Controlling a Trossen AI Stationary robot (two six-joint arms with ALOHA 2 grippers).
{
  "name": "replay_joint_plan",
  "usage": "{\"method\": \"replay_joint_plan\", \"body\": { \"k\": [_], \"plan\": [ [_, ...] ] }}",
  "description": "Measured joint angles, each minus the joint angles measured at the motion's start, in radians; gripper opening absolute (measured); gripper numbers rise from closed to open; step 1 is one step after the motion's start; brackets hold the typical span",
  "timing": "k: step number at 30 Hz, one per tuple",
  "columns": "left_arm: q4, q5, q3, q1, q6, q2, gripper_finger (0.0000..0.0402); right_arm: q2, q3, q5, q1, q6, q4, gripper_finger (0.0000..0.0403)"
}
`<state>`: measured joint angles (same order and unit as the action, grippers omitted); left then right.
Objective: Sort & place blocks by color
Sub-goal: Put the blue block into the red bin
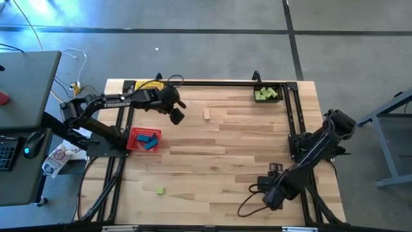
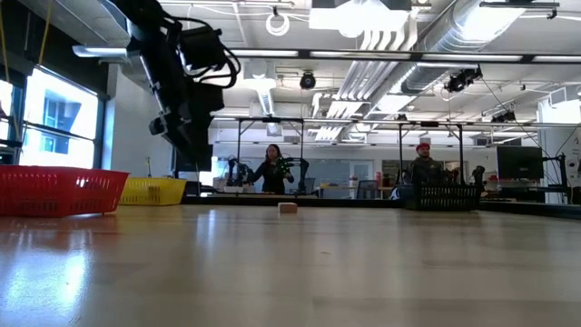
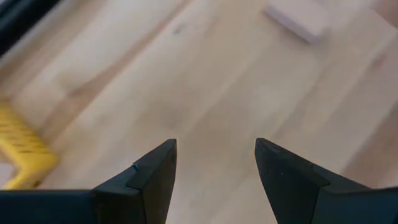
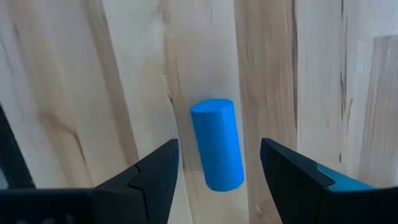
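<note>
A blue cylinder block lies on its side on the table. My right gripper points down over it, open, one finger on each side with a gap to each. In the high view that gripper is near the front right and hides the block. My left gripper hangs open above the table at the far left, holding nothing. A tan block lies just to its right. A light green block lies near the front left.
A red bin with blue blocks stands at the left. A yellow bin is at the far left, partly under the left arm. A black bin with green blocks sits at the far right. People stand in the room beyond the table.
</note>
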<state>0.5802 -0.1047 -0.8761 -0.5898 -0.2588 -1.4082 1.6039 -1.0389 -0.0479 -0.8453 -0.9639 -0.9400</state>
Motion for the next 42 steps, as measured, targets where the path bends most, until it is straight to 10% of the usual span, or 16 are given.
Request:
{"method": "replay_joint_plan", "body": {
  "k": [16,28,42],
  "plan": [
    [-0.001,-0.001,0.000,0.307,-0.118,0.000,0.0203,0.000,0.184,-0.002,-0.048,-0.137,0.198,0.0211],
    [-0.079,-0.001,0.000,0.445,-0.188,0.000,0.0204,-0.002,0.228,-0.029,-0.046,-0.213,0.290,0.0101],
    [-0.309,0.023,0.000,0.579,0.005,0.000,0.0203,0.000,0.228,-0.503,0.038,-0.185,0.637,0.0101]
  ]
}}
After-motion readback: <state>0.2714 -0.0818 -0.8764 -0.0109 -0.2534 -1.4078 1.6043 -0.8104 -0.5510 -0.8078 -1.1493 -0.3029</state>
